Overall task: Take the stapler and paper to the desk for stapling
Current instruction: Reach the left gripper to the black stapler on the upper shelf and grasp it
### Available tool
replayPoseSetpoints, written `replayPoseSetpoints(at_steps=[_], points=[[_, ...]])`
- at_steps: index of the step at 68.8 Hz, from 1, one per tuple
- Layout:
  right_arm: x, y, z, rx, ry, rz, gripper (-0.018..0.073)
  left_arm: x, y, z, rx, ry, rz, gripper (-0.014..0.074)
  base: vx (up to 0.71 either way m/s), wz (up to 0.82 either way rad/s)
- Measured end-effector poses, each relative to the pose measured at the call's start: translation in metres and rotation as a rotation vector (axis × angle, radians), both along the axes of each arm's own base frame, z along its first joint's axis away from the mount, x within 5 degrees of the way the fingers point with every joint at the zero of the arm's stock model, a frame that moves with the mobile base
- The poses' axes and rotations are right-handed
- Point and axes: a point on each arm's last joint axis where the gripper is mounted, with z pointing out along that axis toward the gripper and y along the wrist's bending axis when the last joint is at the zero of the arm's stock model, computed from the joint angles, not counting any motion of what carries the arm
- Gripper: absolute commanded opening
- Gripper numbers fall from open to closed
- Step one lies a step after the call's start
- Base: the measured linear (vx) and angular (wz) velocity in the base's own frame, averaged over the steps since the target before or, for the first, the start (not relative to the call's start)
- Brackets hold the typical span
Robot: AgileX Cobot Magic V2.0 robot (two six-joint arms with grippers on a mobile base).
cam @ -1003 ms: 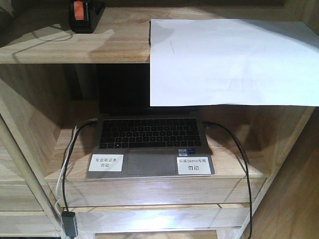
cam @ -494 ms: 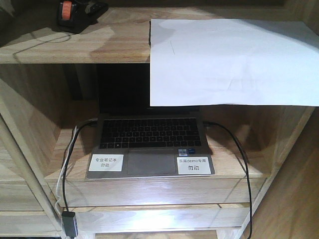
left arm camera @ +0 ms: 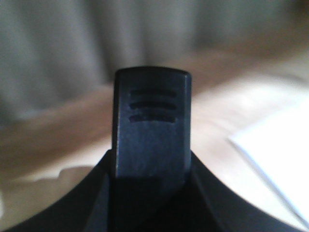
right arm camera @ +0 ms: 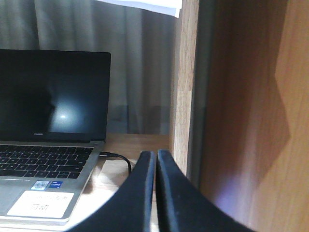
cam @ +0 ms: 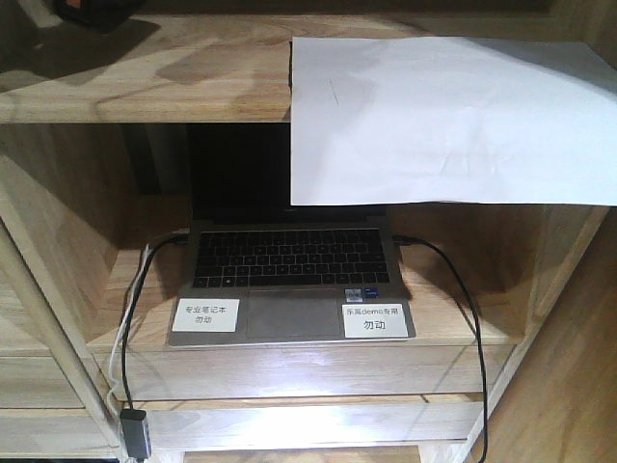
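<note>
1. The small black stapler with an orange-red top patch (cam: pixel 92 10) is showing only as a dark sliver at the top-left corner of the front view, above the upper board of the light-wood shelf unit (cam: pixel 145 87). It is apparently also the grooved black block filling the left wrist view.
2. The left gripper (left arm camera: pixel 150 166) is flanking that block with a finger on either side and appears to be clamping it. The contact is blurred, so this is a judgement.
3. The plain white rectangular sheet of paper (cam: pixel 443 121) is lying flat on the right of the upper board. Its long axis is running left to right, and its front edge is overhanging the open grey laptop (cam: pixel 289 280) below.
4. The right gripper (right arm camera: pixel 156 153) is sitting in front of the lower compartment's right side, fingers pressed together and holding nothing.
5. Governing relation: the paper's overhanging edge is hanging above and slightly left of the right gripper's fingers. From the left gripper the sheet is lying off to the right. The right arm is nearer and free, so the paper is likely falling to it. It would need parting fingers and a rise to the overhang, coming in from the front across the short axis.
6. The desk is not showing identifiably in any view.
</note>
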Motion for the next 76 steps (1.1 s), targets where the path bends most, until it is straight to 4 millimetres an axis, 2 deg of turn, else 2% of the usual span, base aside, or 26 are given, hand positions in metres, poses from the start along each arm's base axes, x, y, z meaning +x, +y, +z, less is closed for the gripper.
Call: replayPoseSetpoints(at_steps=[19,40,55,76], points=[[0.000,0.000,0.000,0.000,0.000,0.000,-0.0009,-0.036,0.008,0.022,-0.020,-0.029,-0.073,-0.0007,0.00,0.00],[0.000,0.000,0.000,0.000,0.000,0.000,-0.0009,-0.063,0.016,0.029,0.001,-0.015,-0.117,-0.0007,0.00,0.00],[0.000,0.000,0.000,0.000,0.000,0.000,-0.0009,-0.085,0.024,0.010,0.021,0.037,-0.135,-0.0007,0.00,0.00],[0.000,0.000,0.000,0.000,0.000,0.000,-0.0009,-0.142,0.045,-0.029,-0.029,0.026,-0.156,-0.0007,0.00,0.00]])
